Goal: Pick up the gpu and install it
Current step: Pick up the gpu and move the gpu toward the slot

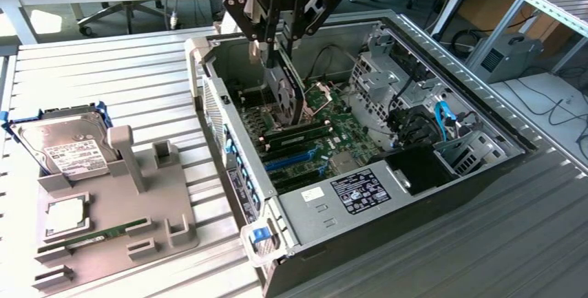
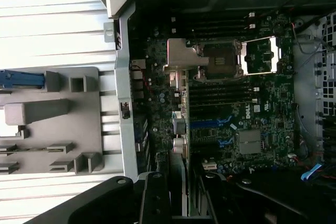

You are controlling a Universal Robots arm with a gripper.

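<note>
gripper [image 1: 274, 57] jaws part-closed, pinching the gpu [image 1: 286, 102] by its top edge. Card hangs upright inside the open case [image 1: 217, 98], just over the motherboard [image 1: 354, 133], presumably so its connector edge faces the slots

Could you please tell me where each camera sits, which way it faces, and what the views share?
Exterior view: off the arm, high up, looking down into the open computer case; shows the gripper, jaws closed on the gpu.
Wrist view: on the wrist, facing down past the gripper onto the motherboard.
Shared: computer case, motherboard, grey holder tray.
</note>
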